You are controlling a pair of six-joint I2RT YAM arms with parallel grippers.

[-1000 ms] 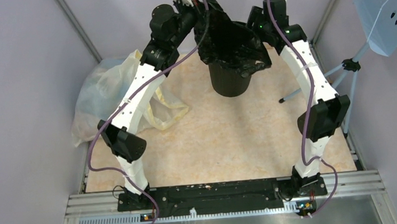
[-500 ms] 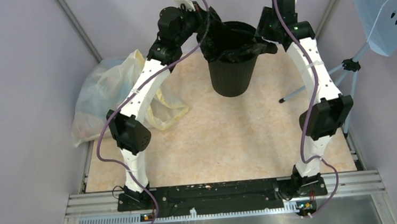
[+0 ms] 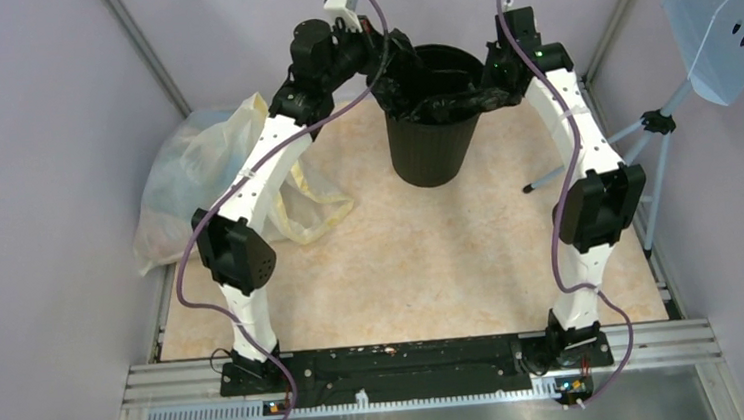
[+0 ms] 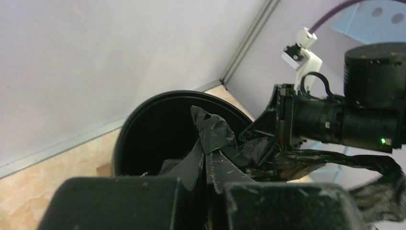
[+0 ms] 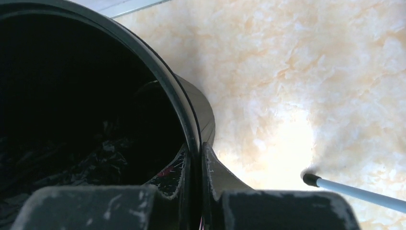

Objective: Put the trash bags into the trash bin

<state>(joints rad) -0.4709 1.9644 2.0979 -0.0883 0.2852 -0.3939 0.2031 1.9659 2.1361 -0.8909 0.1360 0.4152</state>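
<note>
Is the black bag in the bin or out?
Partly in: crinkly black plastic trash bag bunches at ribbed round black bin's mouth, pinched by left gripper.

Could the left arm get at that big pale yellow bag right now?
Probably not right away. The left gripper is shut on the black trash bag over the trash bin, so it would have to let go first. Otherwise the yellow bag lies beside the left arm with nothing between.
</note>
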